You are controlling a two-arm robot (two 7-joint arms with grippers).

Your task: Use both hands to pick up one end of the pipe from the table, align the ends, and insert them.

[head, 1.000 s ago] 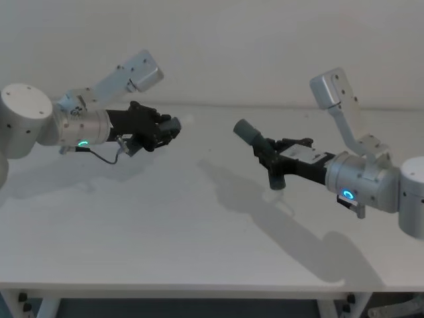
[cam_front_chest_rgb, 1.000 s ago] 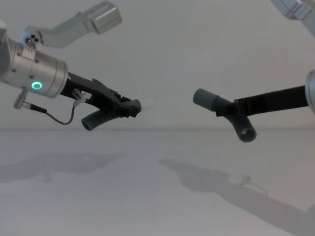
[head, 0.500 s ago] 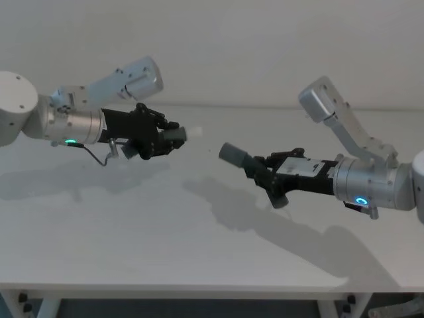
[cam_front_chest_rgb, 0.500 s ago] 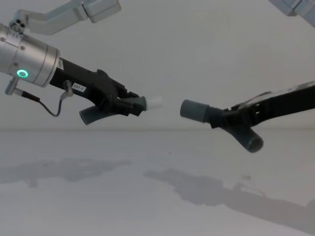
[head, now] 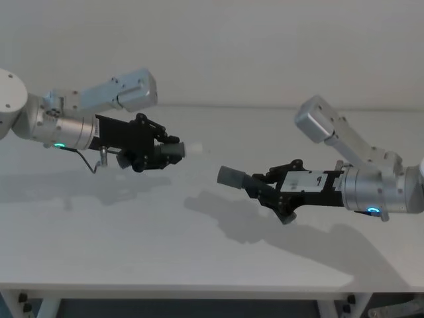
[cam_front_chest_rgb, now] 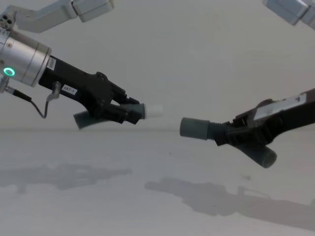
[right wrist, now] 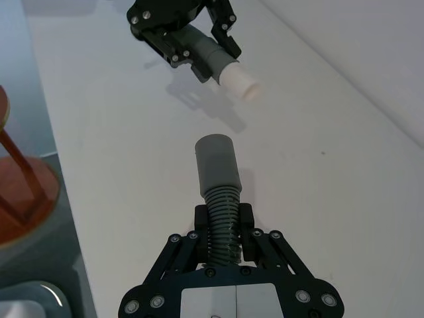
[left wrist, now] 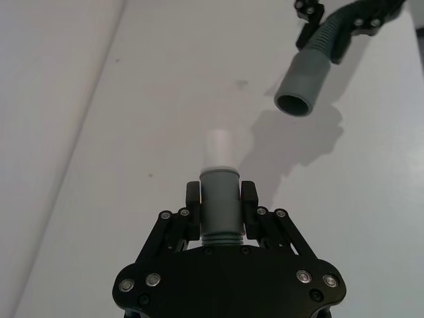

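Above the white table (head: 132,232), both pipe pieces hung in the air, each carried by one arm. On the robot's left, the left gripper (head: 169,150) reached in towards the middle. Its slim fingers were closed narrowly on the left pipe piece (left wrist: 219,189), pinching the smooth grey cuff just ahead of the ribbed part. That cuff ended in a narrower white tip (cam_front_chest_rgb: 155,110), which stuck out past the fingers and pointed across at the other arm. In the chest view the ribbed tail (cam_front_chest_rgb: 83,120) of this piece bent back and down beneath the gripper. On the robot's right, the right gripper (head: 266,190) reached in from the opposite side, slightly lower than the left one. Its fingers were clamped on the ribbed middle of the right pipe piece (right wrist: 222,199). The wide grey cuff (cam_front_chest_rgb: 193,128) of that piece projected beyond the fingers with its open mouth turned towards the white tip, while its far end (cam_front_chest_rgb: 266,156) angled down and away below the gripper. The two facing ends were near each other but apart, with a clear gap of air between them. In the chest view the white tip sat a little higher than the cuff's mouth, so they were not quite on one line. Neither piece touched the table, where the arms' shadows (head: 232,222) lay.
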